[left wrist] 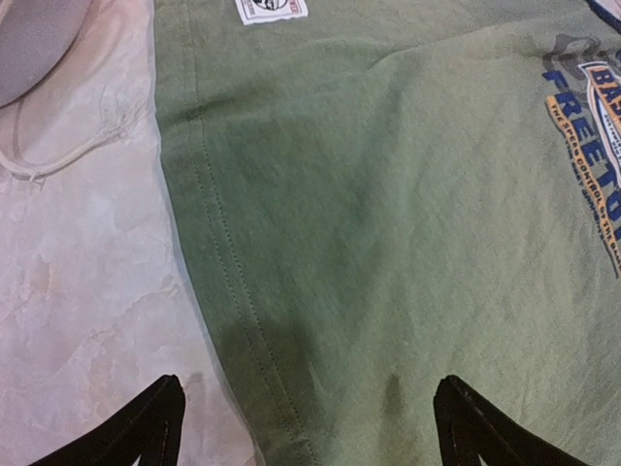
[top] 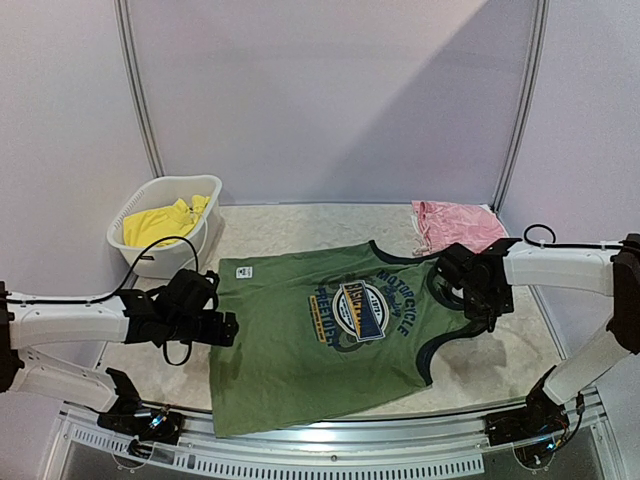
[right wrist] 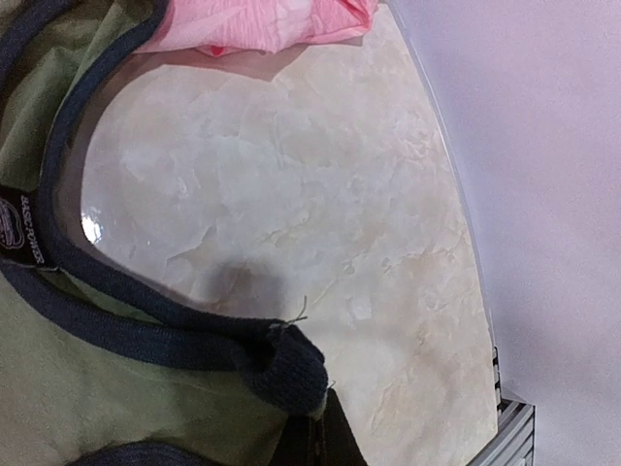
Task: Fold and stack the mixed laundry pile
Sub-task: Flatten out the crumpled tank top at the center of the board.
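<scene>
olive-green tank top (top: 320, 335): lies spread flat and print side up on the table (top: 300, 225), hem toward the left arm, straps toward the right arm, its near corner reaching the table's front edge
print (top: 362, 308): round blue-and-orange graphic with blue lettering on the tank top's chest, nearer its straps than its hem
hem label (left wrist: 272, 8): small white patch on the tank top, just inside the stitched hem
left gripper (top: 226, 328): over the tank top's hem edge, roughly midway along it; jaws spread wide with nothing pinched, one fingertip (left wrist: 160, 417) above bare table just off the hem, the other above the green cloth
right gripper (top: 450, 272): at the tank top's near shoulder strap; jaws pressed together on the dark blue trim (right wrist: 286, 361), which bunches into a small knob at the fingertips
neck label (right wrist: 24, 228): dark tag sewn inside the tank top's neckline, along the same trim curve that the right gripper pinches
pink garment (top: 455, 225): crumpled heap just beyond the tank top's straps, toward the back right; whether the two touch, I cannot tell
white basket (top: 145, 262): beyond the far corner of the tank top's hem, at the back left, apart from the cloth
yellow shorts (top: 160, 222): bunched inside the white basket, well apart from the tank top
</scene>
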You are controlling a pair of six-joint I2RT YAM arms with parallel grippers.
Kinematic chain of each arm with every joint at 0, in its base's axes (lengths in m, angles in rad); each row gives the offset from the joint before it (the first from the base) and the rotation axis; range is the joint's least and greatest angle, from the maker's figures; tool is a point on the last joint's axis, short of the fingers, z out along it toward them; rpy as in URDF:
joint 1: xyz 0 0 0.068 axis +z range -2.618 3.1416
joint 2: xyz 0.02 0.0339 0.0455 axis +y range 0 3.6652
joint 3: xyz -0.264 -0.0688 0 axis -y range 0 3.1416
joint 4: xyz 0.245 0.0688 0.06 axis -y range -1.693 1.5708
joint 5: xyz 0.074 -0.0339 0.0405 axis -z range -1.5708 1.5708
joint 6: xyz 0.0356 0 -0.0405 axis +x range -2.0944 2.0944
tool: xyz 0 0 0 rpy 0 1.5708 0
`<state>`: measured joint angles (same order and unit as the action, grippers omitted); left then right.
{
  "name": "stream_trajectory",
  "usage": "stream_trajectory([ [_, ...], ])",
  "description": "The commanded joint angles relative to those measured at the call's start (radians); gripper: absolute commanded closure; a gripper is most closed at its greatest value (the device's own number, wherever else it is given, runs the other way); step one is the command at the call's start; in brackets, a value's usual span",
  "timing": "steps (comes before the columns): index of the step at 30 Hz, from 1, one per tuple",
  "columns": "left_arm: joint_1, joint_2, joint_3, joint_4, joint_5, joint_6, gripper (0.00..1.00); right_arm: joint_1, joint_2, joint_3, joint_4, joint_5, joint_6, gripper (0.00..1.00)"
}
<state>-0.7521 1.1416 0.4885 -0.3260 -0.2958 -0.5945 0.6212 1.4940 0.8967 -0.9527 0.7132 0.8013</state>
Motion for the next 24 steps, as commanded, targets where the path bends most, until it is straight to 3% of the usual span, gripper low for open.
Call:
stream_trajectory([
  [1, 0.010, 0.031, 0.008, 0.026, 0.021, 0.014, 0.09, -0.055, 0.012, 0.011, 0.057, 0.018, -0.041, 1.00],
  [5, 0.010, 0.048, 0.017, 0.027, 0.024, 0.017, 0.09, -0.102, 0.075, 0.039, 0.025, 0.010, -0.032, 0.95],
  [13, 0.010, 0.075, 0.044, 0.021, 0.037, 0.032, 0.09, -0.145, 0.082, 0.008, 0.004, -0.016, 0.007, 0.98],
  [17, 0.010, 0.120, 0.061, 0.044, 0.054, 0.040, 0.09, -0.198, 0.089, 0.017, 0.023, -0.033, -0.010, 0.89],
  [19, 0.008, 0.138, 0.064, 0.049, 0.066, 0.041, 0.10, -0.221, 0.096, 0.020, 0.025, -0.039, -0.019, 0.78],
  [20, 0.008, 0.144, 0.063, 0.052, 0.071, 0.039, 0.10, -0.231, 0.099, 0.021, 0.025, -0.032, -0.022, 0.62],
  [21, 0.007, 0.144, 0.060, 0.055, 0.073, 0.036, 0.10, -0.245, 0.102, 0.030, 0.011, -0.016, -0.027, 0.54],
  [23, 0.005, 0.137, 0.051, 0.056, 0.074, 0.032, 0.10, -0.292, 0.111, 0.060, -0.037, 0.010, -0.017, 0.40],
  [24, 0.004, 0.131, 0.049, 0.052, 0.074, 0.030, 0.10, -0.301, 0.112, 0.078, -0.044, 0.015, -0.016, 0.38],
])
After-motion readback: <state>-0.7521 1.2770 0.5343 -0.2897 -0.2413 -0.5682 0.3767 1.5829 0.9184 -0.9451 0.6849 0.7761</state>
